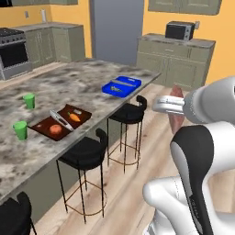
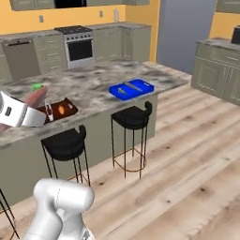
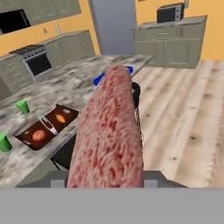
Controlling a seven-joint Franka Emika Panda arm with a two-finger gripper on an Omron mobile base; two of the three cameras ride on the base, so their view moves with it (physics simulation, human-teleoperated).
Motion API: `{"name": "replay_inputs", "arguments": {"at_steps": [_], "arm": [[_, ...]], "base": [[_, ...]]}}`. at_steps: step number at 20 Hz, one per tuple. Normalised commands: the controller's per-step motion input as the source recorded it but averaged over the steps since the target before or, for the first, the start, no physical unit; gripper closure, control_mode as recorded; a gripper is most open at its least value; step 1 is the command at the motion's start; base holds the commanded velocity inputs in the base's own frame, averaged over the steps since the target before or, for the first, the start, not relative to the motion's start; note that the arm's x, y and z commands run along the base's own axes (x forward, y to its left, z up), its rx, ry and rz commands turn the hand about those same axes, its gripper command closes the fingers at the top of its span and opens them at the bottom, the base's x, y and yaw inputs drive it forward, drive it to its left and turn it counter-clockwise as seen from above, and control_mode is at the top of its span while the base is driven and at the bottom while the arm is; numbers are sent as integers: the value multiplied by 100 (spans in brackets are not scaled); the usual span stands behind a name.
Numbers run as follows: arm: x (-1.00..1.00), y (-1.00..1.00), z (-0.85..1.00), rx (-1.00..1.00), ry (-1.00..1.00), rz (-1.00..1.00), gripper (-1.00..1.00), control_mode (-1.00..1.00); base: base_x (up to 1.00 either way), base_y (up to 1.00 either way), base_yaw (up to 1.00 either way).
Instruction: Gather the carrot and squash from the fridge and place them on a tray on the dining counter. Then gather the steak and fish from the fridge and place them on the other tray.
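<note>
Steak [image 3: 109,131] sits clamped in our hand [image 1: 176,108], out over the floor, near the table [image 1: 69,82] with the blue tray [image 1: 121,86].

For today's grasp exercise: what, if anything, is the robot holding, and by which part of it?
The gripper holds the steak. The fingers clamp the middle of it; the ends stick out on both sides of the gripper.

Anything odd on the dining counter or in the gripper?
Nothing stands out. The gripper holds the steak off the counter; the brown tray holds carrot and squash, and the blue tray sits flat.
</note>
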Motion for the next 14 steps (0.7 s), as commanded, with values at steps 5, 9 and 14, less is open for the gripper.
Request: {"name": "replay_inputs", "arguments": {"at_steps": [5, 9, 14], "arm": [[0, 0, 0, 0, 0, 0, 100, 100], [0, 0, 0, 0, 0, 0, 100, 100], [0, 0, 0, 0, 0, 0, 100, 100]], "base": [[64, -52, 31], [62, -49, 33], [60, -46, 36]]}}
